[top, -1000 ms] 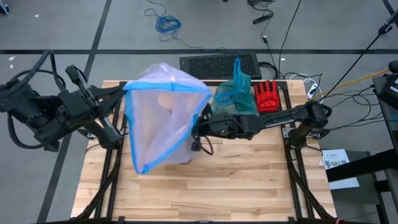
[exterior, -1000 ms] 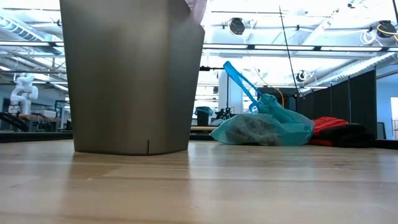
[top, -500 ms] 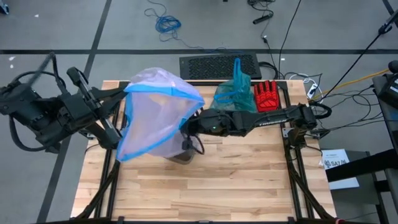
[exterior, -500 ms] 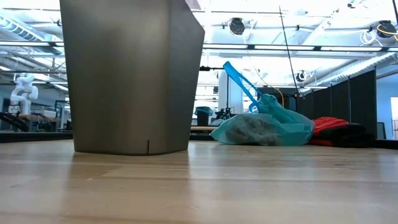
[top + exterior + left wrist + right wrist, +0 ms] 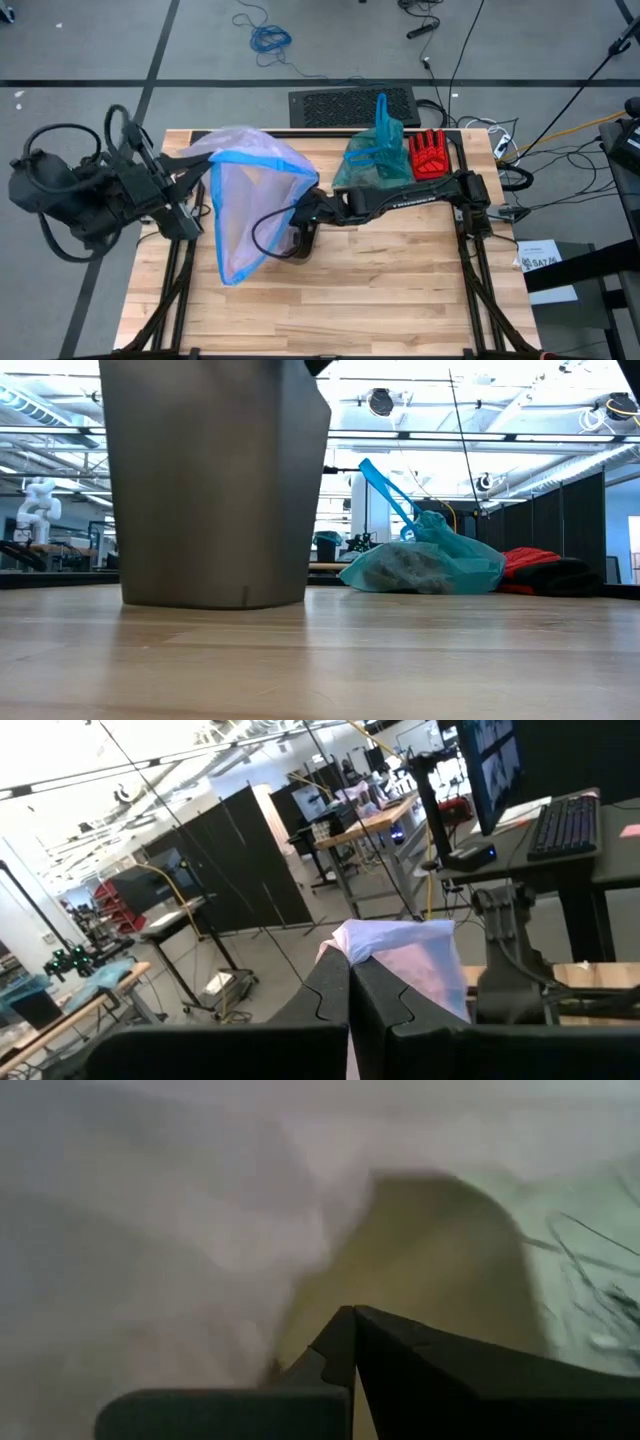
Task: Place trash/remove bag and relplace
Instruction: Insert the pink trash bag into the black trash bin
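A pale pink translucent bag with a blue rim [image 5: 250,200] hangs open above the grey bin [image 5: 215,480], stretched between my two grippers. My left gripper [image 5: 192,163] is shut on it at the table's left. My right gripper [image 5: 300,207] is shut at the rim just above the bin [image 5: 298,242]. The teal-green bag [image 5: 375,158] lies on the table at the far side, its loop handles sticking up. Brownish trash shows through its film [image 5: 405,568]. My left gripper pinches a bunched bit of the pink bag's upper film [image 5: 372,946] between its two shut fingers, held level from the table's left. The bag spreads away beyond the fingertips, lifted clear of the table. My right gripper meets the bag's blue rim [image 5: 312,188] from the table's right, slanting downward. Pink film fills its wrist view and hides the place of contact. The rim runs taut from there toward my left gripper.
A red glove [image 5: 430,155] lies beside the teal bag at the table's far right. A black mat [image 5: 352,103] sits on the floor beyond the far edge. Bare wooden tabletop [image 5: 400,290] stretches across the near half.
My right gripper has sunk toward the bin and gone a little toward the table's left, tipping its fingers downward, with the bag's rim still in it. The bag's open mouth has grown narrower and swung down over the bin.
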### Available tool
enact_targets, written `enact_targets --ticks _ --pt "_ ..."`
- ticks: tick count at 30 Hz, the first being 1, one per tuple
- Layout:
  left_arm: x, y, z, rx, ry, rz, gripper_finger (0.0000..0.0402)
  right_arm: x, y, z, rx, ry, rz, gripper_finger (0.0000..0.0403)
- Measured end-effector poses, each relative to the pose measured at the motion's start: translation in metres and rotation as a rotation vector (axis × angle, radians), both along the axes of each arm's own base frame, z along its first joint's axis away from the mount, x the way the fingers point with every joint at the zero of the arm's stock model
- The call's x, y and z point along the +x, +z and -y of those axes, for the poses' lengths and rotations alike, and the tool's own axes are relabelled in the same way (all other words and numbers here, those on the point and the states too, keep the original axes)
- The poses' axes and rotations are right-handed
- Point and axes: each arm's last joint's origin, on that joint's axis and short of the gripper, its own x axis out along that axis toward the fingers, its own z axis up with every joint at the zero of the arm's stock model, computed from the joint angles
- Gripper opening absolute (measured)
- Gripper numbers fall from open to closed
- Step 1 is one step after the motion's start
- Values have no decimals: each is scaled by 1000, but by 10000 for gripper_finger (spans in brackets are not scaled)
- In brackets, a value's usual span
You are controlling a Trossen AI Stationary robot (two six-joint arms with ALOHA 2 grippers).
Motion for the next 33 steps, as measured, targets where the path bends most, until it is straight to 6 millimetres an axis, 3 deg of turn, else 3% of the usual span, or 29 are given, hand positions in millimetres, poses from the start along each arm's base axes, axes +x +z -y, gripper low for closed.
enact_targets --ticks 9,23,27,33 --pt "4 -18 4 -30 -14 -26 0 -45 39 -1 10 -14 -107 0" --pt "8 -28 9 -34 -17 -39 0 -148 131 -9 129 -21 19 4" --pt "8 -36 9 -46 -15 -52 0 -172 151 -16 146 15 102 38" --pt "18 -52 10 -60 24 -79 0 -187 174 -28 89 46 253 142"
